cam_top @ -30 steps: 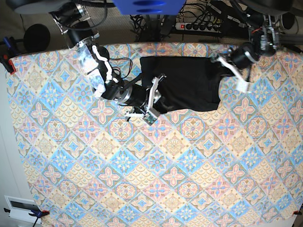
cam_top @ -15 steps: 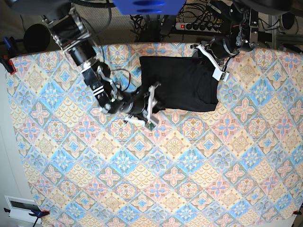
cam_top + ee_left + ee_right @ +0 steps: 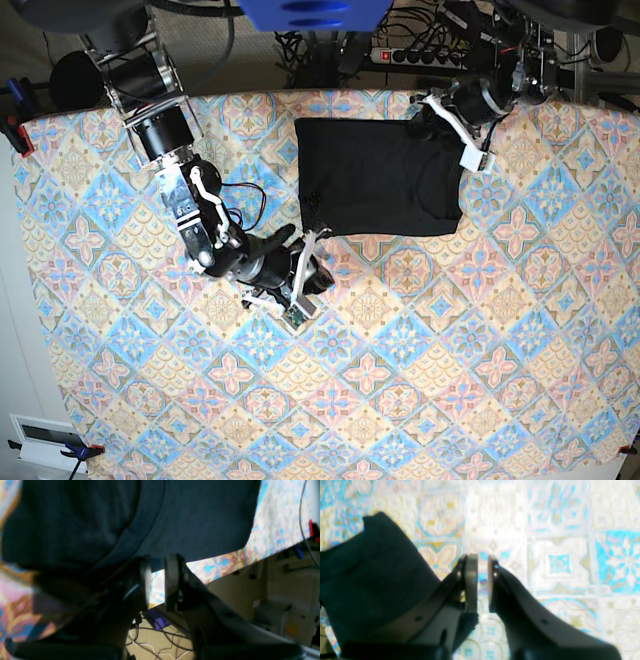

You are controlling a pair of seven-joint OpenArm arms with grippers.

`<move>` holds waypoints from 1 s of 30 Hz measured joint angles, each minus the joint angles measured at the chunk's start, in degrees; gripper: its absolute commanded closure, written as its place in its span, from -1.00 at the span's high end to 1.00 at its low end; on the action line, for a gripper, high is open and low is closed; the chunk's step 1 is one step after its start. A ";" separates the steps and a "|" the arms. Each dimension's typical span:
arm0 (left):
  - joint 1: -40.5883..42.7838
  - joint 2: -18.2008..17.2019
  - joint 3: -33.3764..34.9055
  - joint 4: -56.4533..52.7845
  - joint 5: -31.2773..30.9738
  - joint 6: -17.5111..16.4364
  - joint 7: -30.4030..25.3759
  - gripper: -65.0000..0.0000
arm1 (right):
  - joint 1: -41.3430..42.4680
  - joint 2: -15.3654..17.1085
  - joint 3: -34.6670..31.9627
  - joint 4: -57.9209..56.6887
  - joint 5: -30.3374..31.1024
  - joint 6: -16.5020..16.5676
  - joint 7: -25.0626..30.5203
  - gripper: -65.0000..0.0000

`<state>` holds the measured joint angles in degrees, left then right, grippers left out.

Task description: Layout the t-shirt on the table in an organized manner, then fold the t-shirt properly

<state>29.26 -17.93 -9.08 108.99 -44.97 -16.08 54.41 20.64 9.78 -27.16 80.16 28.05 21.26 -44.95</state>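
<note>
The t-shirt [image 3: 375, 180] lies as a flat black rectangle at the back middle of the table [image 3: 400, 400]. My right gripper [image 3: 305, 280] hovers over bare cloth just off the shirt's near left corner. In the right wrist view the t-shirt [image 3: 370, 567] sits left of the gripper [image 3: 482, 560]. Its jaws stand a narrow slit apart, with only table [image 3: 557, 530] showing between. My left gripper [image 3: 455, 130] is at the shirt's far right corner. In the left wrist view its pads [image 3: 158, 565] stand slightly apart at the t-shirt's [image 3: 175, 517] edge, with nothing seen pinched.
The table's far edge [image 3: 260, 95] runs just behind the shirt. A power strip [image 3: 420, 55] and cables lie beyond it. A red clamp [image 3: 12, 130] grips the left edge. A white box [image 3: 45, 440] sits off the near left corner.
My right gripper has drawn back from the shirt's near left corner toward the front, and its jaws have narrowed. My left gripper has moved left to the shirt's far right corner. The shirt's near edge now lies straighter.
</note>
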 measured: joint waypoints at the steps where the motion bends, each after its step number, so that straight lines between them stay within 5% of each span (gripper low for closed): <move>1: -0.02 0.00 0.02 -0.42 0.66 0.17 0.11 -0.69 | -0.17 -0.20 -0.02 -1.44 0.46 -0.02 0.11 -0.82; 7: -1.44 0.52 0.15 -5.92 2.73 0.09 0.02 -0.81 | -1.49 0.07 -0.35 -10.64 -2.47 0.59 0.83 -0.82; 10: -3.78 0.63 0.20 -8.79 2.08 -0.46 0.00 -0.99 | -0.31 -0.81 -0.09 -11.72 -9.81 0.59 0.81 -0.82; 17: -8.39 0.48 0.15 -14.80 -0.52 -1.81 -0.17 -0.99 | -0.81 -1.46 -0.13 -8.79 -12.72 0.04 -3.96 -0.82; 24: -15.26 0.26 2.10 -20.50 -1.27 -2.19 -0.42 -0.99 | -8.92 3.78 -2.93 4.59 -12.76 0.20 -6.38 -0.82; 30: -23.96 1.25 9.77 -20.85 11.13 -1.14 -0.98 -0.99 | -15.23 7.45 -2.10 11.72 -12.81 0.22 -7.10 -0.82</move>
<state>5.30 -16.69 0.69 88.14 -33.85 -17.21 53.43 5.41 17.23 -29.26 91.88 15.25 21.47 -52.05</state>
